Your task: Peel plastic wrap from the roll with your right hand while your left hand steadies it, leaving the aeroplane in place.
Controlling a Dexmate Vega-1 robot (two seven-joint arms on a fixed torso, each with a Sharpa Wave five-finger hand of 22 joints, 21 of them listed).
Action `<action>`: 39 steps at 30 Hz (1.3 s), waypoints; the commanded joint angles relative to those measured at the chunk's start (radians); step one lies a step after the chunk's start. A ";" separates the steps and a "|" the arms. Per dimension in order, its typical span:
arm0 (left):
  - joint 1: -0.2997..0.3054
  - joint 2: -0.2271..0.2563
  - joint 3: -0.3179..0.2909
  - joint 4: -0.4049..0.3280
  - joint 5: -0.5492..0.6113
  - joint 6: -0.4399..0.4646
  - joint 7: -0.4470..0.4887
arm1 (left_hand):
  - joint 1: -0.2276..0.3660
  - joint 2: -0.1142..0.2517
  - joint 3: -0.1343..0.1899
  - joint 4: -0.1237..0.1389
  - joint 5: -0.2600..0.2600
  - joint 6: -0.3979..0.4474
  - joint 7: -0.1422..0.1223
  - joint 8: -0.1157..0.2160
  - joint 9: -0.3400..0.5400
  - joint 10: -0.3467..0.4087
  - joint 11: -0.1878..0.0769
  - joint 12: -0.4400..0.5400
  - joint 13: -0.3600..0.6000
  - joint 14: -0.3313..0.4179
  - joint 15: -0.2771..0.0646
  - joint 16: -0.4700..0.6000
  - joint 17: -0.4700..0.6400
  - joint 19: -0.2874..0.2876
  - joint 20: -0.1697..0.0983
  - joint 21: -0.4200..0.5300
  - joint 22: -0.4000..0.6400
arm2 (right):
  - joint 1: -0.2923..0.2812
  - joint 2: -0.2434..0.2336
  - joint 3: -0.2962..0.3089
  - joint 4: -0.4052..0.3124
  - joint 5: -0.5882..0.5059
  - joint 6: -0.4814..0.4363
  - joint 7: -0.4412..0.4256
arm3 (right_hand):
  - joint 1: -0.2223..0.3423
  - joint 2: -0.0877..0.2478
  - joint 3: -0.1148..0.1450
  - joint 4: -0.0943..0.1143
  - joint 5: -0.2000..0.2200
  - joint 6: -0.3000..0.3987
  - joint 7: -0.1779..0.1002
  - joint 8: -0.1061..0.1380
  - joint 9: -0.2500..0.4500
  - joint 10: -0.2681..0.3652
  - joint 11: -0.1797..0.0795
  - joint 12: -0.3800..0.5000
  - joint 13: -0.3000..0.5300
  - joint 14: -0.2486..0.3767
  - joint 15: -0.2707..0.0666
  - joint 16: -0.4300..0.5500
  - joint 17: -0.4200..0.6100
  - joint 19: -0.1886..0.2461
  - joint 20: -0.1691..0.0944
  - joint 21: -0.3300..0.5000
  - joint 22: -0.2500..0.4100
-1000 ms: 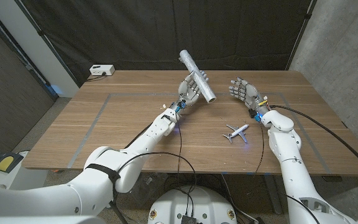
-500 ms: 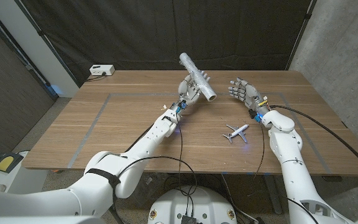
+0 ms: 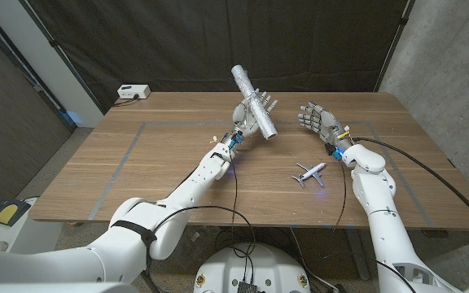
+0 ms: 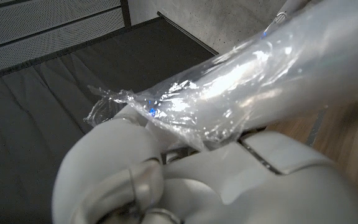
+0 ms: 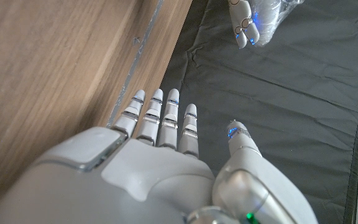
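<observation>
Though not yet touched by the right hand [image 3: 318, 122], held aloft over the far middle of the wooden bench [image 3: 177, 171] in the head view: one roll of plastic wrap [image 3: 253, 102], gripped by the left hand [image 3: 253, 118] around its lower half. Long axis tilted, upper end leaning away toward the dark backdrop and to the robot's left, lower end pointing down and toward the right hand. Right hand raised beside it, fingers spread and holding nothing, well apart from the roll with a clear gap between; roll lying to that hand's left and slightly farther out. Nearest by far: the left hand, already on it. One toy aeroplane [image 3: 310, 172] resting on the bench nearer the robot, just beside the right forearm and apart from both hands. One small white box [image 3: 133, 92] at the bench's far left corner. Seen close in the left wrist view: the roll [image 4: 260, 81] crossing over the palm of the left hand [image 4: 185, 180], film crinkled and glossy, a loose ragged flap standing off near one end; probably the edge to catch for peeling. Seen in the right wrist view: the right hand [image 5: 160, 162] open, fingers straight and a little apart, reaching past the bench edge [image 5: 73, 68], with the left hand's fingertips [image 5: 244, 28] and a bit of the film beyond. Judged next: a reach leftward across the gap to the roll's lower end.
</observation>
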 commanded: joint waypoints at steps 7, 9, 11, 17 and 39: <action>0.099 0.021 0.002 -0.198 -0.016 0.039 0.227 | -0.069 0.056 0.029 0.129 -0.008 0.317 0.098 0.176 0.045 0.279 -0.013 0.069 0.018 0.240 -0.103 0.043 0.009 0.104 -0.050 0.044 0.010 | -0.026 -0.017 -0.051 -0.142 -0.092 -0.065 -0.022 | -0.008 0.002 0.007 0.003 -0.001 0.011 -0.003 -0.003 0.005 0.009 -0.001 -0.002 0.001 0.021 -0.001 0.003 0.002 0.023 -0.009 0.009 0.002; 0.119 0.020 0.001 -0.232 -0.020 0.041 0.280 | -0.074 0.059 0.032 0.141 -0.006 0.327 0.101 0.185 0.051 0.290 -0.012 0.073 0.021 0.247 -0.104 0.042 0.009 0.106 -0.049 0.046 0.011 | -0.032 -0.026 -0.067 -0.179 -0.131 -0.083 -0.037 | -0.006 -0.001 0.006 0.000 -0.001 0.012 -0.002 -0.003 0.005 0.009 -0.001 -0.002 0.001 0.023 -0.002 0.004 0.002 0.027 -0.006 0.010 0.002; 0.133 0.019 0.001 -0.254 -0.026 0.043 0.316 | -0.083 0.058 0.033 0.158 -0.005 0.303 0.105 0.182 0.058 0.281 -0.009 0.069 0.024 0.247 -0.103 0.035 0.010 0.107 -0.049 0.048 0.012 | -0.037 -0.026 -0.076 -0.211 -0.152 -0.107 -0.044 | -0.005 -0.004 0.006 -0.002 -0.002 0.012 -0.004 -0.003 0.005 0.011 -0.002 -0.002 0.001 0.023 -0.005 0.003 0.002 0.032 -0.004 0.012 0.002; 0.151 0.018 0.005 -0.283 -0.040 0.045 0.375 | -0.150 0.007 -0.008 0.212 -0.002 0.172 0.081 0.140 0.059 0.241 -0.007 0.045 0.037 0.211 -0.108 -0.002 0.010 0.109 -0.049 0.045 0.006 | -0.049 -0.031 -0.107 -0.289 -0.209 -0.153 -0.050 | 0.002 -0.019 0.003 -0.013 -0.005 0.017 -0.005 -0.001 0.005 0.015 -0.010 -0.001 0.001 0.029 -0.007 0.004 0.001 0.047 0.002 0.017 0.002; 0.135 0.022 0.033 -0.263 -0.011 -0.012 0.432 | -0.235 -0.208 -0.164 0.188 0.052 0.075 0.041 0.089 0.016 0.158 -0.014 0.011 0.045 0.123 -0.094 -0.052 0.009 0.075 -0.036 -0.015 0.004 | -0.095 -0.086 -0.298 -0.522 -0.623 -0.207 -0.183 | 0.201 -0.051 0.050 -0.104 -0.005 0.064 -0.018 0.011 0.006 0.052 -0.072 -0.004 0.001 0.132 -0.090 0.008 -0.001 0.183 0.026 0.065 -0.002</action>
